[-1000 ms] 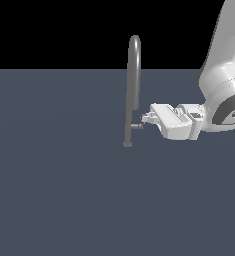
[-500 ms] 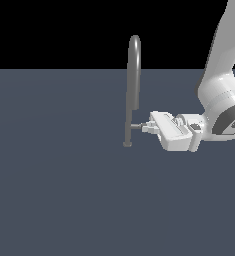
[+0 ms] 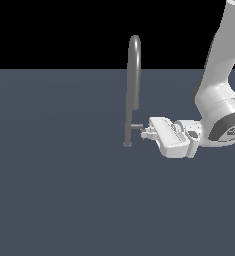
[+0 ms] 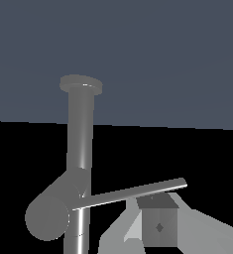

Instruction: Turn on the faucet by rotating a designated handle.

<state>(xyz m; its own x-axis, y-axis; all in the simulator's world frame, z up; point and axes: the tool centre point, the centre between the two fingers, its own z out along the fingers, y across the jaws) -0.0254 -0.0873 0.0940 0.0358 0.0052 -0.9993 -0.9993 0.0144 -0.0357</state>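
Observation:
The faucet [image 3: 134, 85] is a tall slim grey tube with a narrow arch on top and a small round base, standing on the dark floor. The handle [image 3: 137, 126] is a short stub low on its stem. My gripper [image 3: 147, 132] lies level at the exterior view's right of the stem, its fingertips against the end of the stub, and it looks shut with nothing held. In the wrist view the stem [image 4: 81, 144] and the stub [image 4: 52, 214] are close. The thin lever [image 4: 133, 192] runs just past one finger [image 4: 158, 227].
The flat dark grey floor [image 3: 54, 190] stretches all around the faucet. My white arm [image 3: 219, 100] comes down from the upper part of the exterior view's right.
My gripper has dropped lower and moved slightly toward the faucet stem, and the hand has tilted. The faucet tube has not moved.

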